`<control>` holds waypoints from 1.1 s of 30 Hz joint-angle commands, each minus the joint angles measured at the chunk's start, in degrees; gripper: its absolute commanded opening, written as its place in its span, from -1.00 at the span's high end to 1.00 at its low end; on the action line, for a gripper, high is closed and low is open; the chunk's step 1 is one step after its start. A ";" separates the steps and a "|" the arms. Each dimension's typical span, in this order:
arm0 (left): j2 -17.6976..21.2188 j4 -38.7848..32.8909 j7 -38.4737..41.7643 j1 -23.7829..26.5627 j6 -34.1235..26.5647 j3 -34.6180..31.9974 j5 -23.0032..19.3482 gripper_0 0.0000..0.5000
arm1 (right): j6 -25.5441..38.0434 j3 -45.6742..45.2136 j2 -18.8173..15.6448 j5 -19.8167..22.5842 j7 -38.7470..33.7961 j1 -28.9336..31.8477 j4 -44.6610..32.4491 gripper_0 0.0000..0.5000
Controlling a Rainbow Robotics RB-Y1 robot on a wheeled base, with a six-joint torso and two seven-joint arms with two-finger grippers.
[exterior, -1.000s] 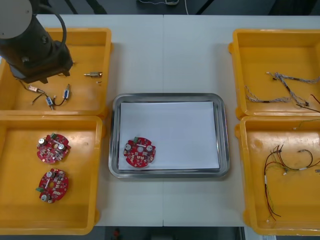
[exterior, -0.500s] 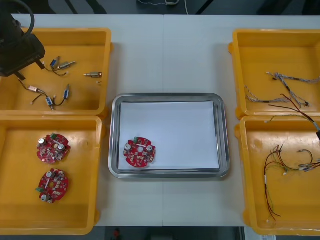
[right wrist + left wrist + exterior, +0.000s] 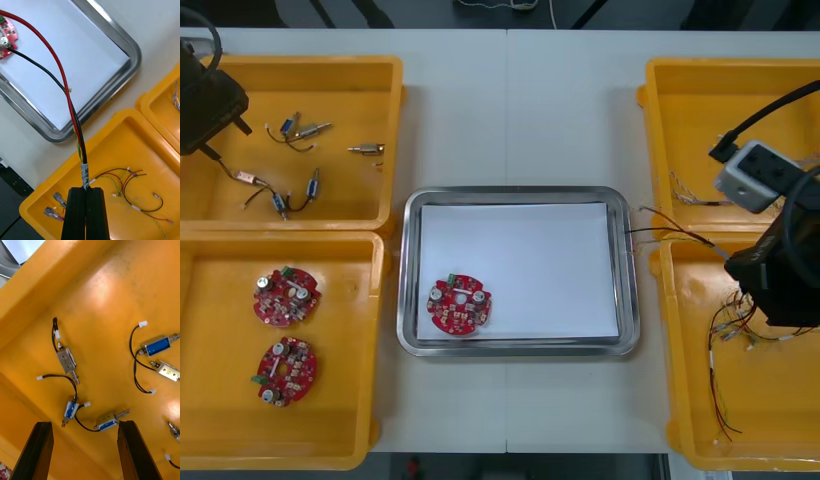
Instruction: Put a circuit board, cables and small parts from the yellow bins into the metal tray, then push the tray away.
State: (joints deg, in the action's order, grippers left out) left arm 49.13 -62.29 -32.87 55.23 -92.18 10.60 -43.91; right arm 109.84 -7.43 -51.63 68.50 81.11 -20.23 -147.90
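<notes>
Where the right arm's dark body hangs over the near right bin (image 3: 790, 420) in the front view, it hides its own fingers and part of the loose wires (image 3: 131, 180) lying there. The wrist view settles it: the right gripper (image 3: 86, 192) has its black fingers pressed together on a cable (image 3: 80, 148), a bundle of one red wire, one black wire and a thin yellow-green strand. Just above the fingertips, a white sleeve (image 3: 85, 173) wraps the bundle; it carries dark print that can be partly read. The cable curves away over the shiny rounded rim of the metal tray (image 3: 518, 194), and its far end is cut off at the picture's edge. A white sheet lines the tray, and on it, near the left corner on the robot's side, lies a round red circuit board (image 3: 459, 304) studded with small silver parts. Two little metal plugs in the bin are partly covered by the right fingers. At the far left bin (image 3: 350, 90), the left gripper (image 3: 84, 423) hovers with its fingers wide apart, holding nothing, above small metal parts (image 3: 67, 360): boxy blue and silver bodies with thin black leads on glossy plastic.
</notes>
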 commanded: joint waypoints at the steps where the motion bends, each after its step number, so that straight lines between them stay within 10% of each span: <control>1: 2.73 3.75 -9.67 3.13 3.15 -1.64 0.66 -1.00 | 0.16 7.69 -1.98 -1.44 -2.36 -5.96 -0.46 1.00; 33: -1.49 15.53 -12.22 2.34 17.30 7.77 -2.32 -1.00 | -8.42 43.20 9.62 -27.37 14.16 -20.55 13.42 1.00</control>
State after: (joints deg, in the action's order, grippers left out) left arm 48.68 -46.62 -46.79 55.28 -76.35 18.07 -45.73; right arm 103.29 32.88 -42.70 42.94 93.18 -38.92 -134.77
